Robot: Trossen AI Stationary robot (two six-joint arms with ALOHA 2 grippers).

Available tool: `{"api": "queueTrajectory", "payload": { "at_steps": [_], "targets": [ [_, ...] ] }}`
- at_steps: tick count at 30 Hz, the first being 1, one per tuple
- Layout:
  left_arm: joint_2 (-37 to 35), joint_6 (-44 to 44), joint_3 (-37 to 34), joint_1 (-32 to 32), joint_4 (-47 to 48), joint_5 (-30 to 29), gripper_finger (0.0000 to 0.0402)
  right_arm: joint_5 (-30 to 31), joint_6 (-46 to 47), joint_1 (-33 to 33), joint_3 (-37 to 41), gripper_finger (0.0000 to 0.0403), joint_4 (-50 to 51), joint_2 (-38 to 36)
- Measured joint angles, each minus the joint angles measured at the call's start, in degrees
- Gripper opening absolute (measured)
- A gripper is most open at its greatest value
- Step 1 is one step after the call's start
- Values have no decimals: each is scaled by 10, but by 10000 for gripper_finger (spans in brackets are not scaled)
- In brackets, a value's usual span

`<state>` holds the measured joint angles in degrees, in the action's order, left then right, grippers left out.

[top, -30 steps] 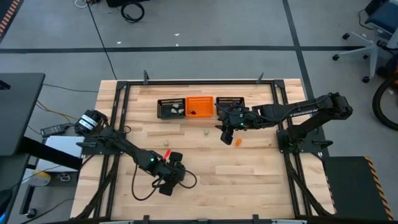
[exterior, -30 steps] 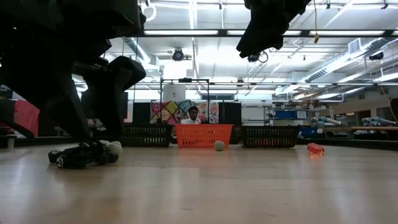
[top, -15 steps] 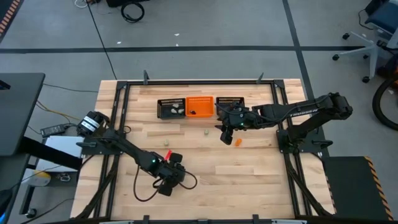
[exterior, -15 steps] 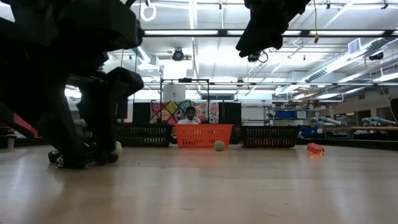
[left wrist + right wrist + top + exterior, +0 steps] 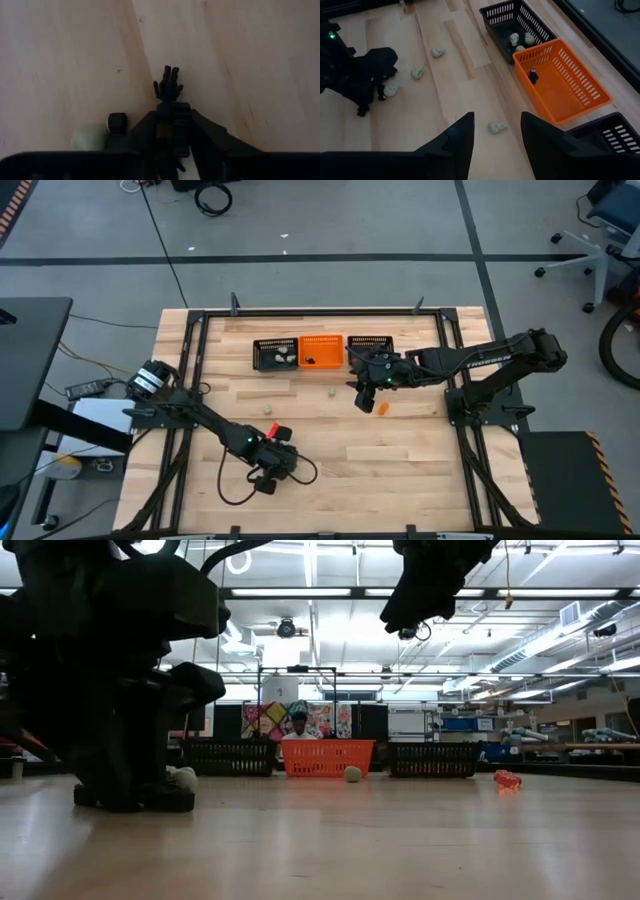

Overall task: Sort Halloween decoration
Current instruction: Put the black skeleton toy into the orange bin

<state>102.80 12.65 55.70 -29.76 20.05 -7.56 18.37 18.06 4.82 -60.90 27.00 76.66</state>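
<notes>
Left gripper now lowered, closing around black trinket, fingers-forward

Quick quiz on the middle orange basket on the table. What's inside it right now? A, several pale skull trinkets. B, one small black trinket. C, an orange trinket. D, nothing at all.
B: the right wrist view shows a single small black trinket standing in the orange basket, while the pale trinkets lie in the black basket beside it.

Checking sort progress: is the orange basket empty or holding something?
Not empty. The right wrist view shows one small dark trinket on the floor of the orange basket.
</notes>
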Motion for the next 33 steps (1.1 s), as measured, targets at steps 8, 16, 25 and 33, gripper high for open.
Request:
{"api": "queueTrajectory", "payload": {
  "at_steps": [8, 16, 25, 33],
  "targets": [
    [2, 15, 10, 6, 3, 6, 49, 2, -1, 0, 0, 165, -2, 0],
    [4, 16, 27, 17, 20, 3, 40, 2, -2, 0, 0, 165, -3, 0],
    [4, -13, 83, 69, 65, -40, 38, 14, -2, 0, 0, 165, -2, 0],
    [3, -79, 125, 142, 132, -130, 38, 31, -2, 0, 0, 165, 4, 0]
  ]
}}
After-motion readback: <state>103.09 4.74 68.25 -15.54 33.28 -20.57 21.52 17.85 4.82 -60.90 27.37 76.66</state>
